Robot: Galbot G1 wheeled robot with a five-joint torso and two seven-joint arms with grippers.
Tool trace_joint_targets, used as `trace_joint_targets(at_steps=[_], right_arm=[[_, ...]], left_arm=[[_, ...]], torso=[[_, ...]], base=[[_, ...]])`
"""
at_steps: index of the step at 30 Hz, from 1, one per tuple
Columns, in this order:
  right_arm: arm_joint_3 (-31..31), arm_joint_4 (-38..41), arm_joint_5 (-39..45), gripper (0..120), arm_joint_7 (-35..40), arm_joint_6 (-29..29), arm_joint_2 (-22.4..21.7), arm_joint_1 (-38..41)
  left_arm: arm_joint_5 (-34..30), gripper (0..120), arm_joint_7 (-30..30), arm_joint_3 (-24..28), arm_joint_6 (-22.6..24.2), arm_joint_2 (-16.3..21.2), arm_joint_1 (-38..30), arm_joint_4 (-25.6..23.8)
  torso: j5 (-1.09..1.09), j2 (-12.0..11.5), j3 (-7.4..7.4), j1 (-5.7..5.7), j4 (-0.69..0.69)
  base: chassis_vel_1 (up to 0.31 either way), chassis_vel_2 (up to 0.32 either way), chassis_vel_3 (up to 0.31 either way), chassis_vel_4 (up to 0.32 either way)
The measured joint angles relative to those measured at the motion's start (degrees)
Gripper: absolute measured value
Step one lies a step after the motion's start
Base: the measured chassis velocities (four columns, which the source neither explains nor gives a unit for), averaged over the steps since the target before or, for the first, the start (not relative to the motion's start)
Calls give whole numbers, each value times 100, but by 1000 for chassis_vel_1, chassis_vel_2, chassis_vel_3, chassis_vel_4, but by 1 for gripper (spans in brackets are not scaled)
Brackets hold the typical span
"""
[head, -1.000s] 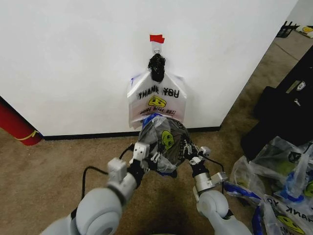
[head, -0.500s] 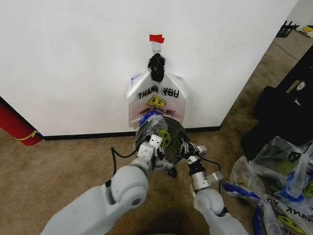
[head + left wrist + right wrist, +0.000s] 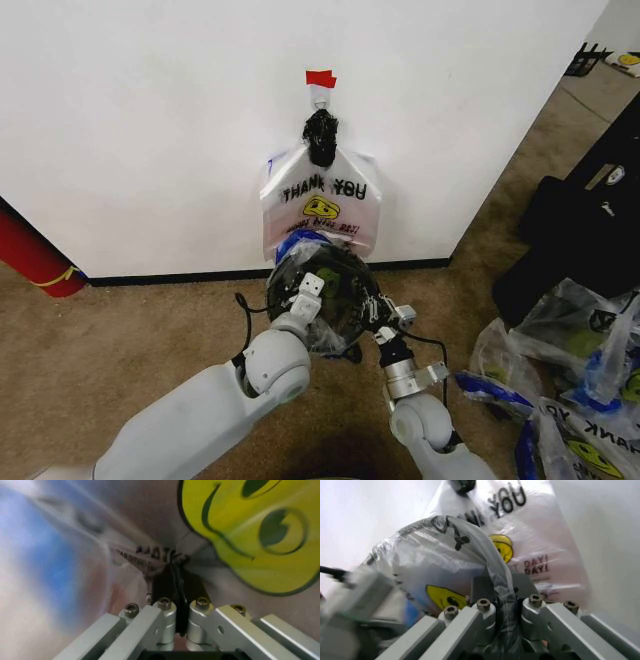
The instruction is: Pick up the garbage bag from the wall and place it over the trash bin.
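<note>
Garbage bag (image 3: 322, 290), thin translucent plastic with a yellow smiley face, is stretched over the mouth of the small round black trash bin (image 3: 345, 352) on the carpet at the foot of the white wall (image 3: 150, 130). Both arms reach forward from the robot and hold it there.

The left pincer (image 3: 309, 291) sits at the bin's left rim. Its wrist view shows the two black fingers (image 3: 165, 585) pressed together on a fold of film beside the smiley print. The right pincer (image 3: 375, 309) is at the bin's right rim, and its wrist view shows it likewise clamped on a twisted strip of the bag.

Above the bin, a second "THANK YOU" bag (image 3: 320, 205) hangs on the wall below a small black knotted bundle (image 3: 320, 137) and a strip of red tape (image 3: 320, 78). More bags lie on the floor (image 3: 570, 390) at the right.

Risks, as a judgement: the film looks taut and very thin, so pulling the two grips farther apart or downward could tear it. An uneven pull might tip or slide the light bin. If either pincer lets go before the edge is hooked under the rim, the plastic may spring back off the opening.
</note>
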Motion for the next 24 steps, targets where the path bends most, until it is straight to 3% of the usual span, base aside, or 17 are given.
trace_joint_targets(at_steps=[14, 24], right_arm=[[-130, 248, 10, 1, -127, 38, 3, -282], [-131, 306, 178, 1, -376, 147, -40, -397]], left_arm=[[252, 0, 192, 122, -14, -311, -261, 843], [425, 0, 362, 142, -100, -378, -343, 1174]], torso=[[0, 0, 0, 0, 0], [0, 0, 0, 0, 0]], base=[[0, 0, 0, 0], [0, 0, 0, 0]])
